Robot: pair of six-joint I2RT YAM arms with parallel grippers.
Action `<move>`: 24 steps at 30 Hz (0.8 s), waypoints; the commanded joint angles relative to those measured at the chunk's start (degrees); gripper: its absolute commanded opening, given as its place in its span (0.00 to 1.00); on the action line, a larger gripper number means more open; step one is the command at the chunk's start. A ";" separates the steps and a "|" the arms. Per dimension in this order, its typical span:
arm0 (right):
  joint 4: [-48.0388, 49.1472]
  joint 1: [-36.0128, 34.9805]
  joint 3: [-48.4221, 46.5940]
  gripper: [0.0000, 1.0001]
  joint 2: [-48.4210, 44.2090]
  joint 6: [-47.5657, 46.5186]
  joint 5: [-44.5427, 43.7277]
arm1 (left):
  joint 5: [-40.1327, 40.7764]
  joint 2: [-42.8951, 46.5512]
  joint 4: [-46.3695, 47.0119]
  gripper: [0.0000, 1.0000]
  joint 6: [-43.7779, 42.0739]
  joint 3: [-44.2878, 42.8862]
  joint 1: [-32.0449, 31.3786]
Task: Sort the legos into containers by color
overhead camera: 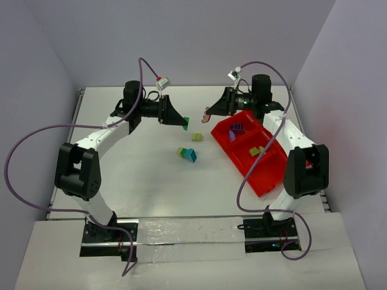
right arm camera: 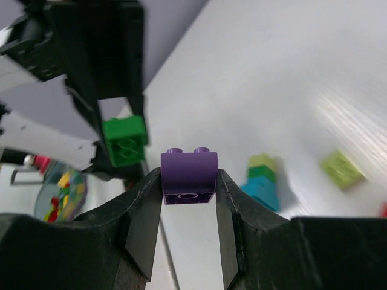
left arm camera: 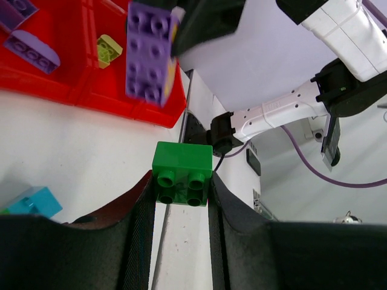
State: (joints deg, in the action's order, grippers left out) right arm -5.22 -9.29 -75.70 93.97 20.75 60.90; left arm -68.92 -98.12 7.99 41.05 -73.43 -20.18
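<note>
Pale grey walls box in a white desk [overhead camera: 151, 187], and the red tray [overhead camera: 270, 179] lies askew on its right side, beneath the right arm. The two claws meet over the far middle of the desk, near each other. The left claw [left arm camera: 181, 186] is clamped on a green brick [left arm camera: 182, 172], pinched only at the very tips of its fingers. It is apparently above the desk, just left of the tray's far corner. The right claw [right arm camera: 188, 181] is closed on a purple brick [right arm camera: 188, 174], likewise held at the fingertips, just beside the tray's far end. Two purple bricks [overhead camera: 237, 128] lie in the far compartment and a yellow-green piece [overhead camera: 257, 150] in the middle one. A pale yellow-green brick [overhead camera: 197, 137] and a short teal, green and yellow stack [overhead camera: 187, 154] sit loose on the desk.

The main risk, as I judge it, is crowding. If both claws head for the tray at once, fingers or bricks may knock together, and a tip-only grip would let a brick twist or drop. The green brick could also land with the yellow-green piece, the colours being close. A low approach may catch the tray's rim and shove it, since nothing appears to fix it down.
</note>
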 commanded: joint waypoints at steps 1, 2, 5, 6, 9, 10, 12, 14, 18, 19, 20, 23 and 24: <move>-11.36 2.26 -1.57 0.03 -2.47 -8.10 -11.88 | 0.57 2.67 3.42 0.00 1.65 0.72 1.55; -12.79 2.36 -1.93 0.03 -2.32 -8.25 -16.51 | 1.08 2.51 3.06 0.00 1.50 0.37 1.55; -16.31 2.43 -2.70 0.03 -1.88 -7.29 -32.70 | 3.98 1.95 -1.40 0.00 0.15 -1.62 1.55; -17.12 2.43 -2.70 0.03 -1.65 -6.42 -38.57 | 6.18 1.60 -2.80 0.00 -0.72 -2.14 1.55; -17.55 2.43 -2.00 0.04 -1.39 -6.05 -48.64 | 9.91 1.27 -7.30 0.00 -2.86 -4.26 1.53; -17.53 2.43 -1.98 0.05 -1.20 -5.98 -49.18 | 11.13 1.27 -8.23 0.00 -3.22 -4.50 1.46; -17.46 2.43 -1.84 0.08 -0.12 -6.12 -52.54 | 13.93 1.13 -12.79 0.00 -5.46 -6.28 1.32; -17.49 2.48 -2.02 0.13 1.19 -6.31 -53.32 | 15.49 0.90 -14.98 0.00 -6.59 -7.48 1.16; -18.16 2.34 -2.90 0.26 4.04 -6.71 -53.35 | 17.00 0.34 -17.26 0.00 -7.65 -9.21 1.02; -18.14 2.32 -2.96 0.31 4.50 -6.83 -52.90 | 17.09 0.13 -17.70 0.00 -7.94 -9.61 0.97; -18.14 2.24 -2.96 0.37 5.07 -6.93 -52.29 | 17.20 -0.08 -18.09 0.00 -8.23 -10.04 0.83; -18.43 1.88 -2.64 0.48 5.52 -7.11 -52.31 | 17.61 -0.39 -18.72 0.00 -8.57 -10.48 0.67; -18.43 1.73 -2.44 0.53 5.52 -7.21 -52.46 | 17.77 -0.49 -18.97 0.00 -8.62 -10.68 0.67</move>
State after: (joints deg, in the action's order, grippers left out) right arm -23.31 -6.79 -76.49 99.39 14.83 9.96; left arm -52.60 -98.13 -8.80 34.46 -80.75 -19.05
